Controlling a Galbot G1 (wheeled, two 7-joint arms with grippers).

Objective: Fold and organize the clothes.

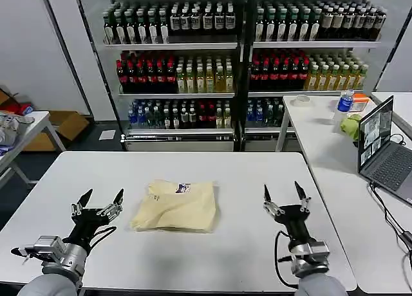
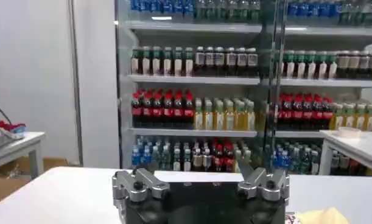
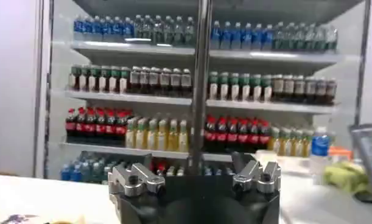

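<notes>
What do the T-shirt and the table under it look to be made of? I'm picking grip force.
T-shirt: soft knit fabric, likely cotton, matte pale yellow; it lies folded with limp creases and a small neck label. Table: hard, smooth white top, probably laminate, with a faint sheen. Left gripper and right gripper flank the shirt, jaws open.

No legible text anywhere. Neck label on the folded cream T-shirt, centre of the head view: dark print, unreadable. Bottle labels on the shelves across the top of frame: colours only, no brand readable. Laptop screen, right edge: unreadable.
</notes>
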